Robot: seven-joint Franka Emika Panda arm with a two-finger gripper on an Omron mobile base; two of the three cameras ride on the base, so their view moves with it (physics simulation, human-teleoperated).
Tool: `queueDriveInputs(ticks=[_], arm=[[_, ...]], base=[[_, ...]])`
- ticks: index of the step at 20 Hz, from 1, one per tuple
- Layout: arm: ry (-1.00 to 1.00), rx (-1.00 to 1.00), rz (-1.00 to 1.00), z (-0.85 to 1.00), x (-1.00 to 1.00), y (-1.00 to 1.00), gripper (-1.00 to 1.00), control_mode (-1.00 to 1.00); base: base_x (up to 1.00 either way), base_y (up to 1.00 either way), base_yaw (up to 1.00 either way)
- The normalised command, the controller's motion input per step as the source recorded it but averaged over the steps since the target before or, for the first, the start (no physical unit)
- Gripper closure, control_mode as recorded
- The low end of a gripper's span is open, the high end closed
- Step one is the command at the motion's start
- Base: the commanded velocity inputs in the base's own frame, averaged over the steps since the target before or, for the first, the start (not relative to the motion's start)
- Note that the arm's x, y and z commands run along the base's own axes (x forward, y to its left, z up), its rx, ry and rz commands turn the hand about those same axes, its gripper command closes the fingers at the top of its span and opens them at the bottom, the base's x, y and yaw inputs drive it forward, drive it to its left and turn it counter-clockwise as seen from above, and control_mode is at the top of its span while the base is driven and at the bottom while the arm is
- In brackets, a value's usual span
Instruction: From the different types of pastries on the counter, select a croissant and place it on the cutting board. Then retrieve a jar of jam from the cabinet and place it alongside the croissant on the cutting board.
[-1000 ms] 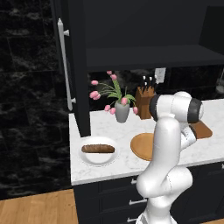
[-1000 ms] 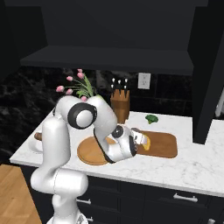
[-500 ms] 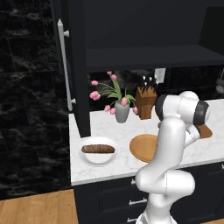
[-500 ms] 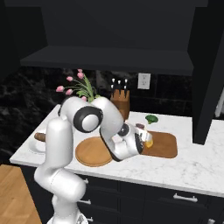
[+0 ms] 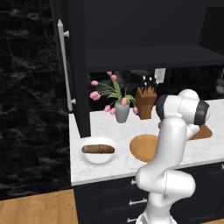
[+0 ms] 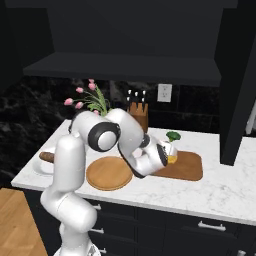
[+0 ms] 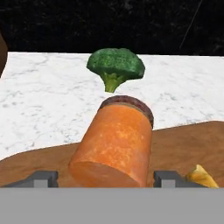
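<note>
The orange jar of jam (image 7: pixel 114 142) lies between my gripper (image 7: pixel 105 178) tips over the brown cutting board (image 7: pixel 183 144), its darker lid end pointing toward the far wall. The fingertips (image 7: pixel 168 178) stand slightly off the jar's sides, so the gripper is open around it. The tip of the yellow croissant (image 7: pixel 200 175) rests on the board just right of the jar. In the right base view the gripper (image 6: pixel 167 152) is low over the left end of the cutting board (image 6: pixel 190 169). The cabinet (image 5: pixel 144 26) rises above the white counter (image 5: pixel 105 127).
A broccoli floret (image 7: pixel 116 65) sits on the counter behind the board. A round wooden plate (image 6: pixel 107 173) lies left of the board. A white plate with the dark loaf (image 5: pixel 98 149) sits at the left, with a flower vase (image 5: pixel 121 111) and knife block (image 5: pixel 146 101) behind.
The hand has moved right over the cutting board with the jar. Its jaws have widened and let go of the jar.
</note>
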Motion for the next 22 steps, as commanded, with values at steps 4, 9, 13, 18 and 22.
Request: queueDriveInputs(ticks=[4,9,13,18,22], arm=[[-0.04,0.00,0.00,-0.71,-0.21,-0.25,-1.00,-1.00],[-0.17,-0.01,0.00,-0.57,-0.67,-0.21,-1.00,-1.00],[-0.23,0.01,0.00,-0.08,-1.00,-0.49,-1.00,-1.00],[-0.34,0.00,0.01,0.00,-1.00,-0.21,-1.00,-1.00],[-0.61,0.00,0.06,0.59,-1.00,-0.16,-1.00,-1.00]], base=[[0.00,0.00,0.00],[0.00,0.00,0.00],[0.00,0.00,0.00],[0.00,0.00,0.00],[0.00,0.00,0.00]])
